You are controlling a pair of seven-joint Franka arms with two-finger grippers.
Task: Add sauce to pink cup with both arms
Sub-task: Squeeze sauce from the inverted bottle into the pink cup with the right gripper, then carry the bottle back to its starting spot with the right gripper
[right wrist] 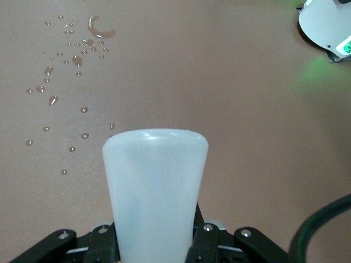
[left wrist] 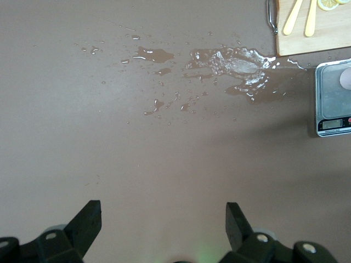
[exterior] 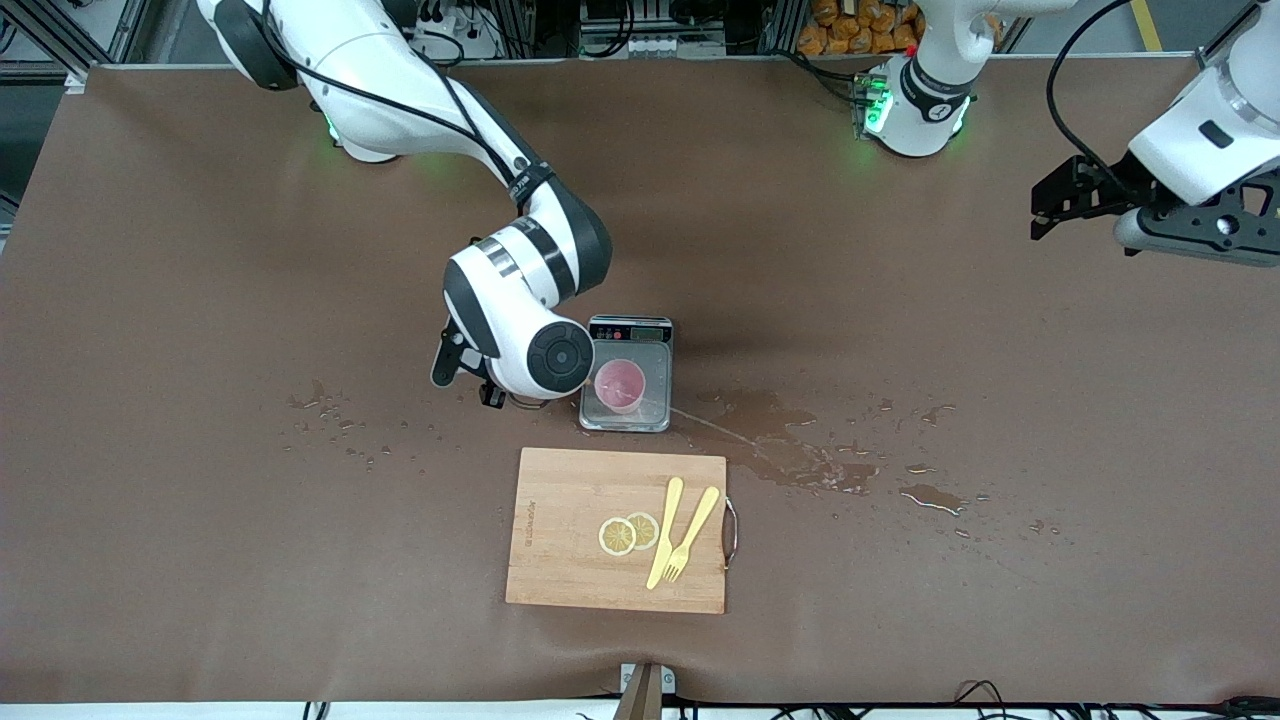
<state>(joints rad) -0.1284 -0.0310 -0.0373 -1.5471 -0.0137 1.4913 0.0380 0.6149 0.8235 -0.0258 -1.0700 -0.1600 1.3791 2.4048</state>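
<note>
Gripping the sauce bottle (right wrist: 155, 192) with its fingers squeezed shut on the translucent body, the right gripper (right wrist: 156, 241) is hanging low over the table beside the scale (exterior: 626, 375), toward the right arm's end. The pink cup (exterior: 619, 385) is sitting on the scale's steel plate, farther from the front camera than the cutting board (exterior: 617, 530), with spilled liquid (exterior: 800, 450) spreading nearby. The left gripper (left wrist: 163, 222) is waiting over the left arm's end of the table, fingers spread wide and holding nothing.
</note>
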